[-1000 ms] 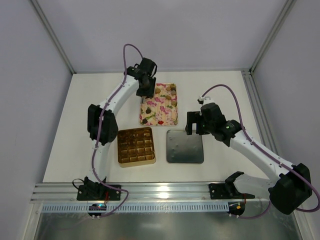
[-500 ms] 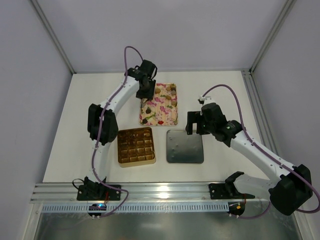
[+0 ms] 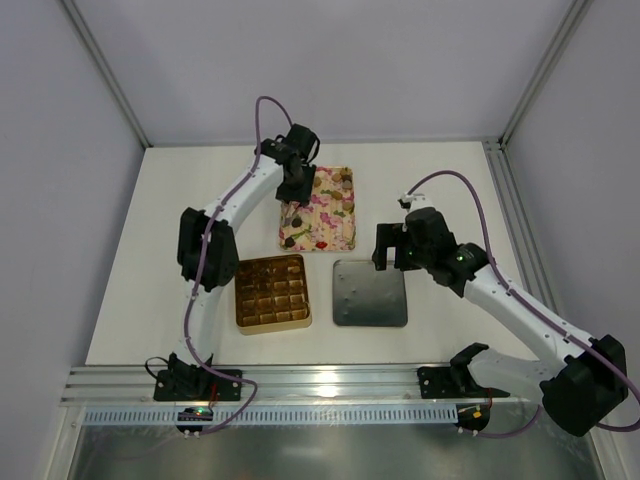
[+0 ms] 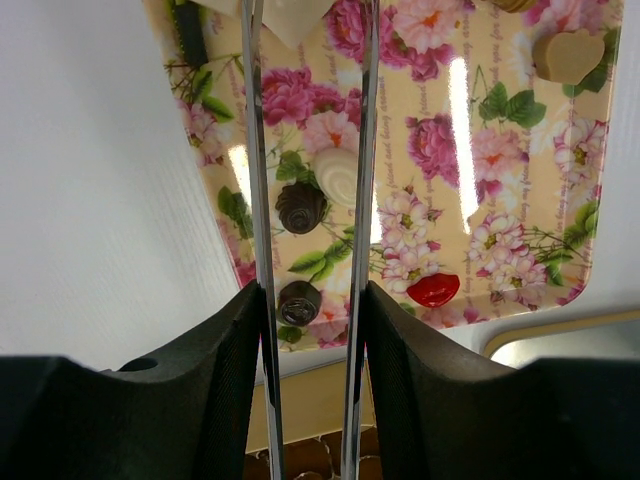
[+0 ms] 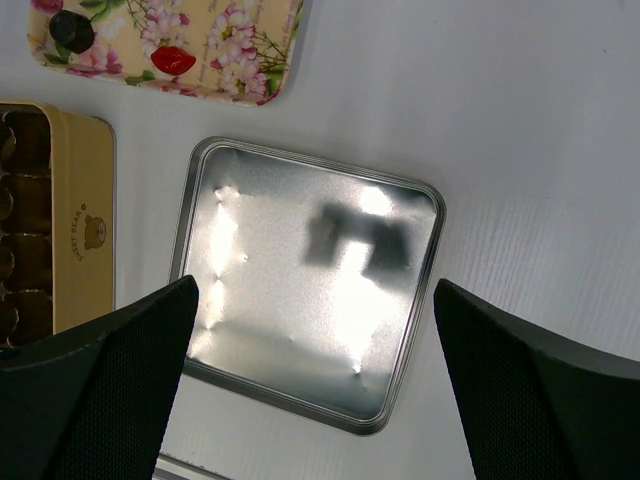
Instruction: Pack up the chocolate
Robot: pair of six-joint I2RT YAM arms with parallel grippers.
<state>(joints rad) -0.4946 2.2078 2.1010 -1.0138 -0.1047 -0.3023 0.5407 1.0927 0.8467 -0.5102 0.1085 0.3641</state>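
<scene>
Empty dark-brown compartments form a grid inside the square gold box, whose wall also appears in the right wrist view. My left gripper hangs over the left part of the pink-floral tray, holding a pair of metal tongs. Between the tongs' blades I see a dark swirl sweet and a dark round sweet on the tray. The tong tips are cut off at the top. My right gripper is open above the grey lid.
The tray also holds a white sweet, a red lip-shaped one and a tan heart. The lid lies inside-up just right of the gold box. An aluminium rail runs along the near edge.
The left wrist has shifted slightly to the right over the tray. The right arm has barely moved.
</scene>
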